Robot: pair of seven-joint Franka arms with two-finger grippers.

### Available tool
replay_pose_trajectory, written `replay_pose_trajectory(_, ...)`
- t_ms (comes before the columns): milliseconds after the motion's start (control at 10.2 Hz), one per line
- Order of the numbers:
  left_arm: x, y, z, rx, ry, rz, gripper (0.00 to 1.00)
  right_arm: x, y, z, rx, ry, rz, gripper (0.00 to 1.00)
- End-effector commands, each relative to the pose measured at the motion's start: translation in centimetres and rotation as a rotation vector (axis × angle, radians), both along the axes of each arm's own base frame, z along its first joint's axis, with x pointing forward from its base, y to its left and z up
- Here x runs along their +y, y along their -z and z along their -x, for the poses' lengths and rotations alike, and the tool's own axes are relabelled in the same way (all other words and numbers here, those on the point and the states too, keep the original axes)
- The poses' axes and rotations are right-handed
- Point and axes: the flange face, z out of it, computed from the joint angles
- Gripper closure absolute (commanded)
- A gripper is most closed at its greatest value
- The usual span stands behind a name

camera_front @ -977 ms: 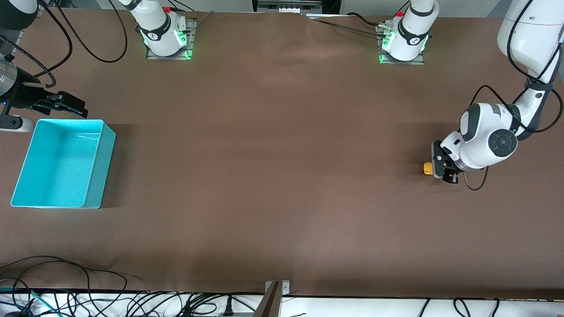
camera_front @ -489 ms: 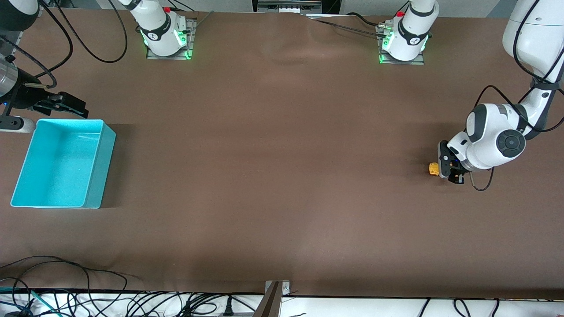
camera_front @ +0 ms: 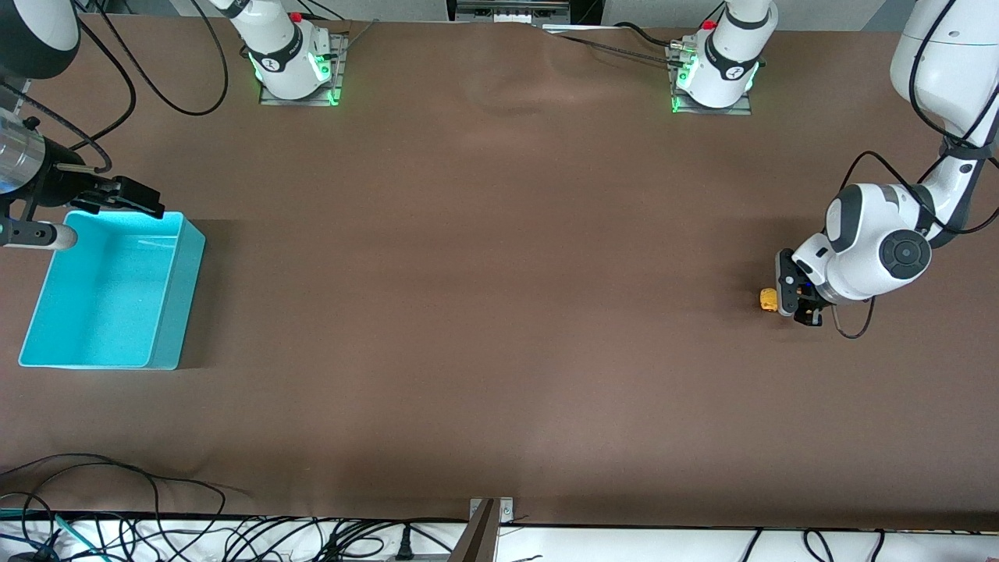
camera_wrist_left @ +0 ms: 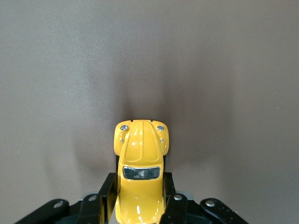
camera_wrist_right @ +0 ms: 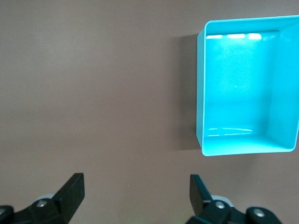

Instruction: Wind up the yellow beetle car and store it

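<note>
The yellow beetle car [camera_front: 769,300] sits low on the brown table at the left arm's end. My left gripper [camera_front: 784,301] is shut on it, its black fingers pressed against both sides of the car's body [camera_wrist_left: 141,179]; the car's nose sticks out past the fingertips. The turquoise bin [camera_front: 115,289] stands empty at the right arm's end of the table. My right gripper [camera_front: 136,201] is open and empty, in the air beside the bin's edge that lies farthest from the front camera. The bin also shows in the right wrist view [camera_wrist_right: 245,84].
Two arm bases [camera_front: 295,66] [camera_front: 716,72] with green lights stand along the table's edge farthest from the front camera. Cables [camera_front: 117,499] lie along the table's edge nearest the front camera.
The left gripper has pulled the car a short way along the table toward the left arm's end. The right gripper has shifted slightly beside the bin.
</note>
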Motion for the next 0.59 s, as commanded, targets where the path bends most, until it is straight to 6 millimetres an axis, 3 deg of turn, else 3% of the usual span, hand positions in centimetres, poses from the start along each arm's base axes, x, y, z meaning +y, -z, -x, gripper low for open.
replay_pose_trajectory(0,0.99,2.68,-0.16,0.014,0.029,0.000,0.98,0.00,-0.80,-0.18,-0.009,0.005,-0.017,0.00)
replay_pose_trajectory(489,0.99,2.68,-0.16,0.014,0.032,-0.001,0.97,0.43,-0.48,-0.69,-0.023,-0.001,-0.018,0.00)
